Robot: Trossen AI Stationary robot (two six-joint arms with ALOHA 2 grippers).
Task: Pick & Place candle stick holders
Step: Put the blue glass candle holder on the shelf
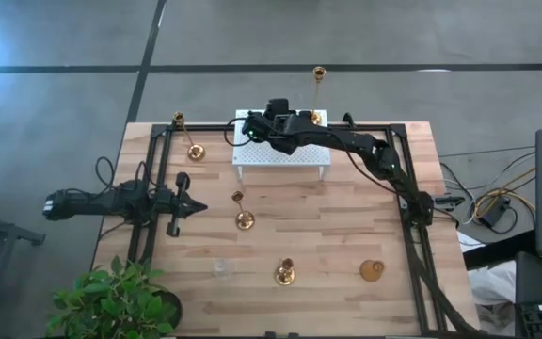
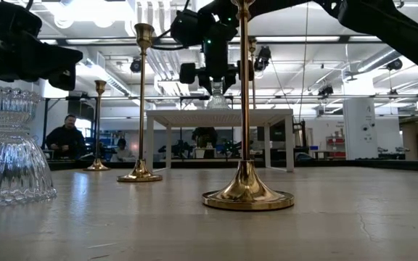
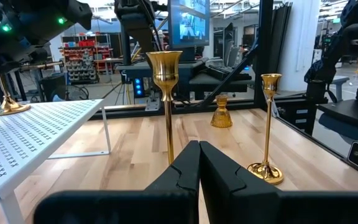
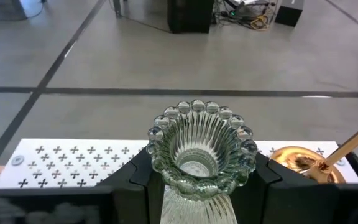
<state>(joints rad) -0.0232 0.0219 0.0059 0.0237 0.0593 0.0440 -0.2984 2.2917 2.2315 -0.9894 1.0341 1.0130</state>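
High view showed the pale wooden plank table [image 1: 346, 235] with the left gripper [image 1: 188, 204] near its left edge, fingers pressed together on nothing. A ribbed clear glass candle holder [image 1: 221, 268] stood near the front edge, left of centre. Three shiny brass holders with round bases and thin stems stood on the wood: one at the back left corner [image 1: 194, 151], one near the middle [image 1: 244, 219], and one by the front edge [image 1: 284, 274], with a squat ribbed amber glass one [image 1: 373, 270] toward the front right. The wood between them lay bare, with the widest stretch along the right side.

The white perforated metal rack [image 1: 280, 155] stood at the back edge on thin legs. Above its left part, the right gripper [image 1: 256, 130] was clamped on a second clear glass holder [image 4: 197, 149], ribbed, with a beaded rim, held upright between the dark fingers [image 4: 267, 180]. A tall brass holder [image 1: 316, 115] stood on the rack's right back corner, its stem reaching past the table's back edge.
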